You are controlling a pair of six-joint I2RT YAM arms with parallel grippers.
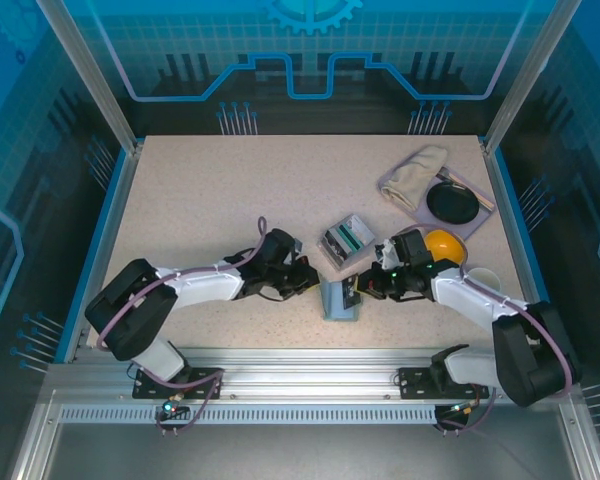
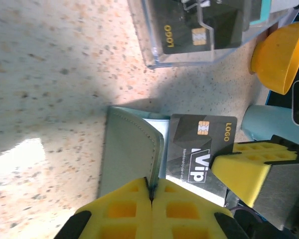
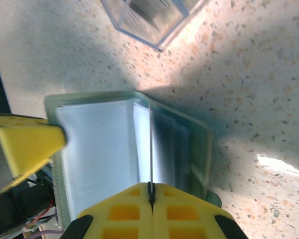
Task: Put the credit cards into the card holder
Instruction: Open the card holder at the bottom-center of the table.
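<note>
We clamp the left pincer (image 2: 152,196) on the flap of the soft grey-green folding card holder (image 2: 127,154); the right pincer (image 3: 151,191) grips the dark plastic credit card (image 2: 199,144) edge-on over its pockets.

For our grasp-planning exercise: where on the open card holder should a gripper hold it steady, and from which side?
Grip the card holder by its thin free cover edge, from the left, as the left fingers do; that leaves the slots clear for the black card on the right.

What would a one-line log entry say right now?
left gripper: shut on card holder flap | right gripper: shut on black card | card: over open holder, not in a slot
</note>
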